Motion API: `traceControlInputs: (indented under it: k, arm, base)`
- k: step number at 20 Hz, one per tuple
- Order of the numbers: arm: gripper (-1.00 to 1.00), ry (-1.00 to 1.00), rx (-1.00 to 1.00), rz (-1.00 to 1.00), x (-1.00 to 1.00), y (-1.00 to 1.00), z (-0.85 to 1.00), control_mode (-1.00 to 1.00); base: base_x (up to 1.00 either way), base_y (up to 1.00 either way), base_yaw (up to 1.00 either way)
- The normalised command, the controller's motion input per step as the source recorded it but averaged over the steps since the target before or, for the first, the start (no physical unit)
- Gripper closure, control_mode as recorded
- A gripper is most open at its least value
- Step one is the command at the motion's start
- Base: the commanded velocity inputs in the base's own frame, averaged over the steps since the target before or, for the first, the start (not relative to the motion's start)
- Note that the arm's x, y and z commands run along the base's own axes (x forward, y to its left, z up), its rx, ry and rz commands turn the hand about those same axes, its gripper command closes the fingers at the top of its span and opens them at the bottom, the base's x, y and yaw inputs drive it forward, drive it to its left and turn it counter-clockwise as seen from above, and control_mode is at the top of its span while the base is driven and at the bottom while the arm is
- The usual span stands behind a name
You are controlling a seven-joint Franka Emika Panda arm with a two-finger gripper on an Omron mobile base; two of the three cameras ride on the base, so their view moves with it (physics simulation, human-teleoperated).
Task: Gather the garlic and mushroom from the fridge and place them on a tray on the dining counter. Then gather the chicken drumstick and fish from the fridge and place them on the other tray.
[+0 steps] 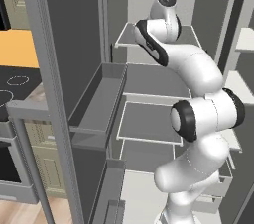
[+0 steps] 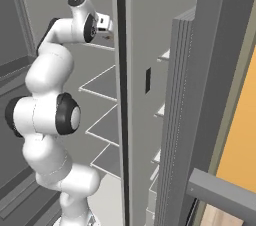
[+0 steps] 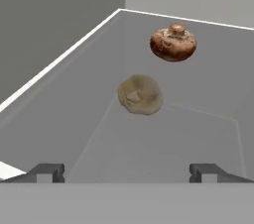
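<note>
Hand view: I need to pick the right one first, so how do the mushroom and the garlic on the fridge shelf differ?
The mushroom is dark reddish-brown and glossy; the garlic is pale beige and dull. The mushroom lies farther from the open gripper, the garlic nearer. Both are roundish, sit apart on the same grey shelf, and neither is held.

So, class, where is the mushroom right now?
In the hand view, the mushroom sits upper right on the fridge shelf, just beyond the garlic.
</note>
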Motion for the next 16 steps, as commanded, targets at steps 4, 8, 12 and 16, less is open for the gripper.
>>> traceControlInputs:
  k: [4,8,12,16]
  arm:
    - [-1.00,0.00,0.00,0.00,0.46,-0.03,-0.25,-1.00]
    - [-1.00,0.00,-0.03,-0.01,0.42,-0.07,-0.25,-1.00]
    - [-1.00,0.00,-0.04,-0.03,0.47,-0.09,-0.20,-1.00]
    - [-1.00,0.00,-0.01,-0.03,0.55,0.00,-0.10,-1.00]
  base:
    - [0.00,0.00,0.00]
    - [0.00,0.00,0.00]
    - [0.00,0.00,0.00]
    - [0.00,0.00,0.00]
